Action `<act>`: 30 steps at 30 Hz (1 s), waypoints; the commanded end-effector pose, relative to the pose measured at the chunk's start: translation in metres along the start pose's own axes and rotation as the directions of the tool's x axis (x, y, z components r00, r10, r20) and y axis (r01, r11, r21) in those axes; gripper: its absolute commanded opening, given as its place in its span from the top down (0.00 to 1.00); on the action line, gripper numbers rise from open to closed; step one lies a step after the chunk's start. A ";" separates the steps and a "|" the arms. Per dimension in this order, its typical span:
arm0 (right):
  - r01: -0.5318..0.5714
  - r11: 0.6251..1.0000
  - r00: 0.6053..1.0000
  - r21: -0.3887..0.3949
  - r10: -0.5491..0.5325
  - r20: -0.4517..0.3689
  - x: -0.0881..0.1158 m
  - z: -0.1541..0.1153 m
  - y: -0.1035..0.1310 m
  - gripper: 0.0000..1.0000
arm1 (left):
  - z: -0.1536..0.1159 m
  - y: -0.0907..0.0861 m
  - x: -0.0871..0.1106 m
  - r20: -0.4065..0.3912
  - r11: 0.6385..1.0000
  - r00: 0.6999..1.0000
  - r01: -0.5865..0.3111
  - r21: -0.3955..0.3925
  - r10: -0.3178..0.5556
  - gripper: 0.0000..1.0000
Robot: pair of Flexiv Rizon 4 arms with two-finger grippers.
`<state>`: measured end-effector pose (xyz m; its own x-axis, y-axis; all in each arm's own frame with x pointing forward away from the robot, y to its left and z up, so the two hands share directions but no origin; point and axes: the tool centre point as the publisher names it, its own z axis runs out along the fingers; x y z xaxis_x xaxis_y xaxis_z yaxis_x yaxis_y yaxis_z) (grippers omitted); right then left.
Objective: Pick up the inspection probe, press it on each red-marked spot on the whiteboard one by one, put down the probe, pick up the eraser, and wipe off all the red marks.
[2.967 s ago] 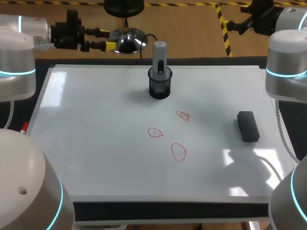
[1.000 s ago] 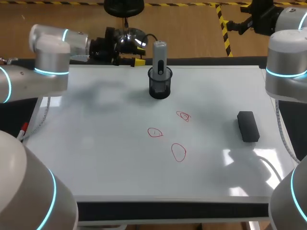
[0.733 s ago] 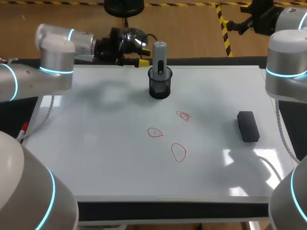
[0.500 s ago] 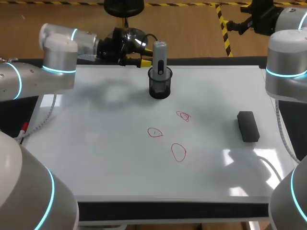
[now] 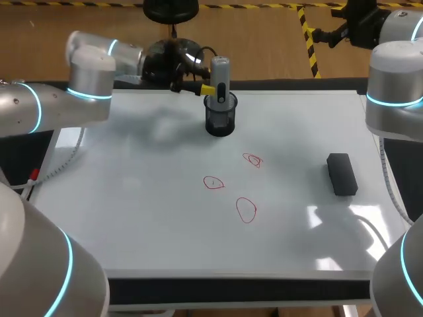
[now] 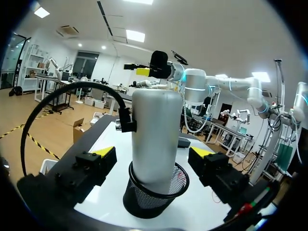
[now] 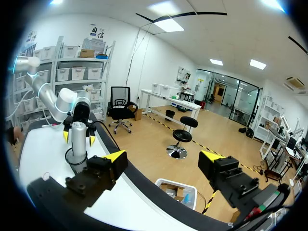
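My left gripper [image 6: 153, 152] has its fingers spread either side of the inspection probe [image 5: 220, 74], a grey cylinder upright in a black mesh cup [image 5: 220, 120], upper middle. Right gripper [image 7: 162, 158] is spread wide too.

A whiteboard [image 5: 132, 218] covers nearly all of the dark table [image 5: 238, 289]; a black mesh cup [image 5: 220, 121] stands on it at upper centre; a black eraser [image 5: 342, 174] lies at the right; three red marks [image 5: 252, 160] sit just right of centre, between the cup and the eraser.
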<state>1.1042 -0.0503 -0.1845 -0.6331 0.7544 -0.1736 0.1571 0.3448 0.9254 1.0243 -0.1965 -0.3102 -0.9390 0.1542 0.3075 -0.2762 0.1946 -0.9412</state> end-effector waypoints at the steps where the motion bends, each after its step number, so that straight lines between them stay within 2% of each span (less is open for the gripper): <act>1: 0.000 1.000 1.000 0.000 0.000 0.000 0.000 0.000 0.000 0.00 | 0.003 0.005 -0.003 -0.026 1.000 1.000 0.000 0.007 0.000 0.00; 9: 0.000 1.000 1.000 0.000 0.000 0.000 0.000 0.000 0.000 0.00 | 0.014 0.010 0.002 -0.001 1.000 1.000 -0.007 -0.011 0.007 0.00; 16: 0.000 1.000 1.000 0.000 0.000 0.000 0.000 0.000 0.000 0.00 | 0.020 0.008 0.006 0.029 0.999 0.999 -0.037 -0.027 0.037 0.00; 30: 0.000 1.000 1.000 0.000 0.000 0.000 0.000 0.000 0.000 0.00 | 0.020 0.008 0.011 0.045 0.998 0.997 -0.063 -0.023 0.064 0.00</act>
<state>1.1042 -0.0503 -0.1845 -0.6331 0.7544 -0.1736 0.1571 0.3448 0.9254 1.0122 -0.2138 -0.3186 -0.9605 0.1315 0.2453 -0.2150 0.2096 -0.9539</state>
